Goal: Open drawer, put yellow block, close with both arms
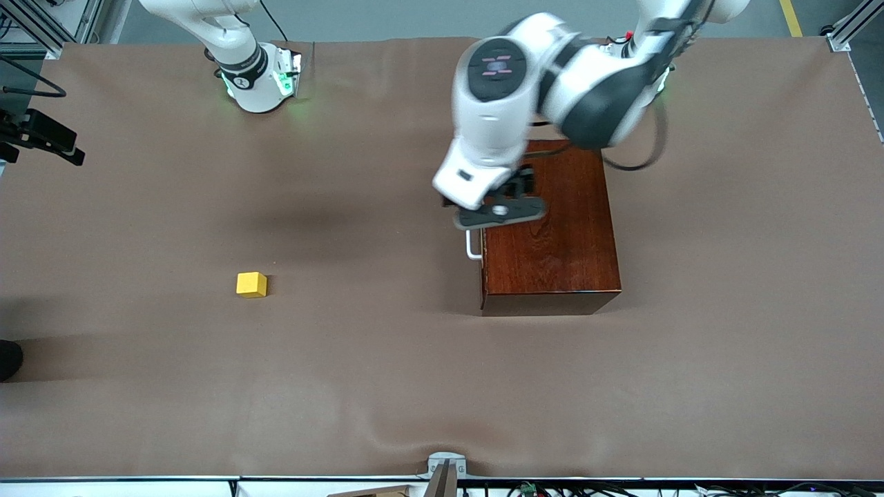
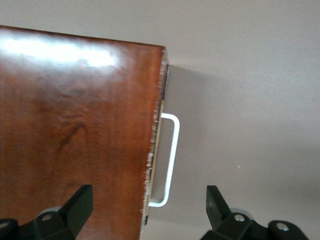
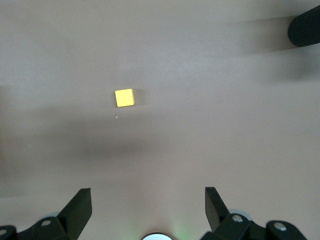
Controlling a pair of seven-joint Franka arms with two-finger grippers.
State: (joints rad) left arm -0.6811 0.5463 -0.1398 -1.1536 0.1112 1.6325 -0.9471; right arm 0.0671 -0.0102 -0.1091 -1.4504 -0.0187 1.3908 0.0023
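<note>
The dark reddish-brown wooden box stands toward the left arm's end of the table. Its drawer is shut, and the white bar handle faces the right arm's end. My left gripper hovers open over the box's handle edge. In the left wrist view its fingers straddle the box edge and one end of the handle. The yellow block lies on the cloth, nearer the front camera than the right arm's base. My right gripper is open and empty, high above the table, with the block below it.
A brown cloth covers the table. My black right gripper juts in at the right arm's end, and a dark object sits at the same edge, nearer the front camera. A metal bracket sits at the front edge.
</note>
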